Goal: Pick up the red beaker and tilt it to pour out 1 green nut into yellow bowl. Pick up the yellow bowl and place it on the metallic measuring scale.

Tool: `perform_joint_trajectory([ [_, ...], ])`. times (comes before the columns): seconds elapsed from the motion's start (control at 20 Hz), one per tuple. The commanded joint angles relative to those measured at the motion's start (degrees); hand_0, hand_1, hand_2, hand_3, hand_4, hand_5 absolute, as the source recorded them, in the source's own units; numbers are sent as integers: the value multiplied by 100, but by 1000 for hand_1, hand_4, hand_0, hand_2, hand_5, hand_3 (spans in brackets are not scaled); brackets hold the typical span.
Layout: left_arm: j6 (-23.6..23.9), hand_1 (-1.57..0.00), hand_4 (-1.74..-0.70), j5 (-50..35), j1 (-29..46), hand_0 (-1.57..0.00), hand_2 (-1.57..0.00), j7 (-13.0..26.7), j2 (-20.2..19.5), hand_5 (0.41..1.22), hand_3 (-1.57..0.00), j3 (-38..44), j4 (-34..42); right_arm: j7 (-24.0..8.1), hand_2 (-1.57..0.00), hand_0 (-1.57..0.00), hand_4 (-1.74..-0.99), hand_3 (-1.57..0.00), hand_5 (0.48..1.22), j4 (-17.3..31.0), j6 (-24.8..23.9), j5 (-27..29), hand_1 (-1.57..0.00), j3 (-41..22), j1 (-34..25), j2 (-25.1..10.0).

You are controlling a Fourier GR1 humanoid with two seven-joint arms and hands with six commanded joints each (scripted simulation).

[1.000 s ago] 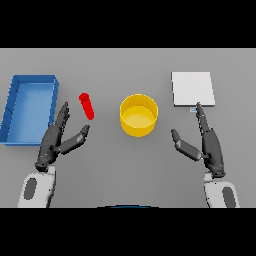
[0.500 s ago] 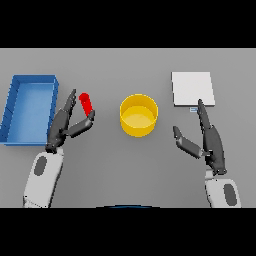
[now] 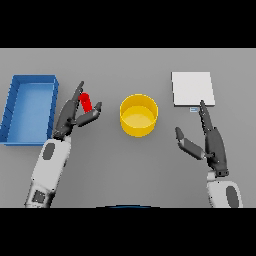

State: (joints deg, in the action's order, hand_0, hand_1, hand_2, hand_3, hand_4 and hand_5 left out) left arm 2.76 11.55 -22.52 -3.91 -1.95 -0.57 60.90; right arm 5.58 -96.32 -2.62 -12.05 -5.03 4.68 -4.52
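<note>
A small red beaker (image 3: 86,102) stands on the table left of the yellow bowl (image 3: 138,115). My left hand (image 3: 70,116) is open right at the beaker, fingers behind it on the left and thumb reaching toward its lower right side. The beaker sits in the gap between them; no grasp shows. The metallic measuring scale (image 3: 192,88) lies flat at the right rear. Below the scale, my right hand (image 3: 212,141) rests open with straight fingers pointing at the scale's near edge. No green nut is visible.
A blue open bin (image 3: 29,108) sits at the far left, just beyond my left arm.
My left hand has advanced up and to the right until its fingers and thumb flank the red beaker. The right hand has barely moved.
</note>
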Motion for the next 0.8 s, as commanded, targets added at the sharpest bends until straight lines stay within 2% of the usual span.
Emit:
perform_joint_trajectory([
  [0.0,-4,1,-1289,-10,-52,1,1,-55,8,683,1,12,-45,-59,1,1,-1268,1,641,43,0,10,1,14,-41,2],
  [0.25,-70,1,-1329,-156,-348,1,1,-294,32,695,1,179,-435,-159,1,1,-1264,1,640,77,-38,-16,1,23,-83,15],
  [0.35,-8,1,-1348,-186,-420,1,0,-411,110,704,1,229,-574,-58,1,1,-1261,1,641,34,-24,-42,1,-7,-29,3],
  [0.4,36,-26,-1378,-242,-432,1,-67,-507,169,724,-31,282,-609,-94,1,1,-1259,1,642,48,-32,-56,1,-5,-35,0],
  [0.45,84,-146,-1410,-300,-497,-119,-182,-520,214,750,-124,350,-663,-64,1,1,-1260,1,642,61,2,-11,1,32,-18,-40],
  [0.5,103,-328,-1449,-361,-515,-285,-364,-492,230,783,-292,424,-743,-49,1,1,-1258,1,644,48,-43,-49,1,33,-20,-38],
  [0.55,198,-481,-1448,-336,-552,-441,-523,-443,271,871,-547,440,-813,-50,1,1,-1257,1,645,60,-73,-96,1,-18,-25,22],
  [0.6,257,-699,-1500,-279,-600,-662,-733,-404,208,941,-724,446,-825,-11,1,1,-1255,1,644,80,-81,-107,1,-10,10,14],
  [0.7,275,-1013,-1575,-190,-726,-989,-1034,-409,195,1042,-926,397,-970,13,1,1,-1254,1,645,63,-61,-75,1,3,42,4],
  [0.75,233,-1125,-1603,-184,-786,-1106,-1142,-414,178,1078,-974,347,-1022,-31,1,1,-1252,1,644,60,-59,-62,1,29,31,-19],
])
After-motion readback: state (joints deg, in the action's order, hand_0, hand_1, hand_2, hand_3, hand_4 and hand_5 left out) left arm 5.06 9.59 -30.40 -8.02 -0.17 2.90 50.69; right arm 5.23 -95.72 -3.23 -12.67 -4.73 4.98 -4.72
